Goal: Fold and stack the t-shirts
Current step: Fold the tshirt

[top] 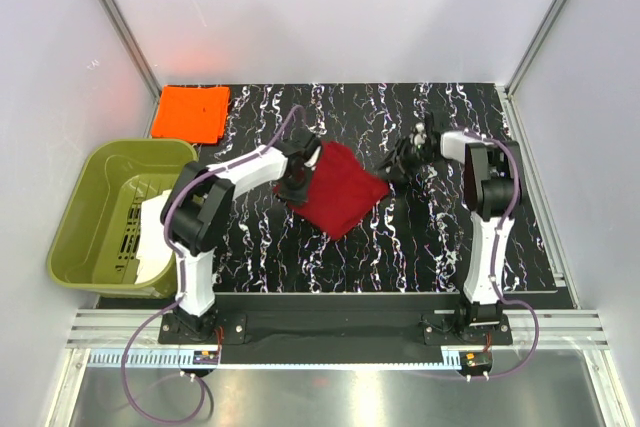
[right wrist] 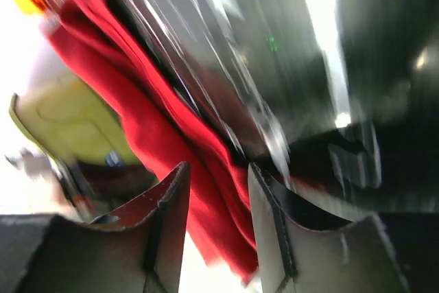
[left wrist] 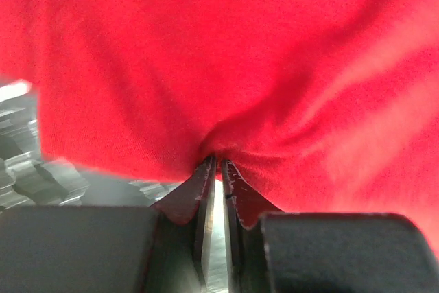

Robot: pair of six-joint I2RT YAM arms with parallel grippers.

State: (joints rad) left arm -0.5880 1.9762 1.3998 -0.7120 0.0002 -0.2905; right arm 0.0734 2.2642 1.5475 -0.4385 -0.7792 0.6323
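Crimson t-shirt [top: 340, 199] folded into a rough diamond at the centre of the overhead frame, flat on the marbled black table [top: 430, 247]. Left gripper [left wrist: 217, 162] at its left edge, jaws pressed almost together on a small puckered nip of red cloth. Right gripper [right wrist: 218, 171] just off the shirt's right corner, fingers spread, red folds visible through the gap but nothing plainly clamped; that view heavily blurred. Orange t-shirt [top: 190, 113] folded flat at the upper left of the overhead frame, well apart from the red one; olive-green tub [top: 72, 222] at the left edge. Likely step: moving the red bundle toward the orange one for stacking. Main risk: so shallow a pinch, perhaps on the top layer only, so any lift or pull liable to peel that layer away and spill the fold open. Second risk: only one side held, hence sagging or twisting of the free corner and a crooked landing on the orange shirt. Also possible: cloth slipping clean out of the jaws mid-move, or the spread right fingers snagging the corner.
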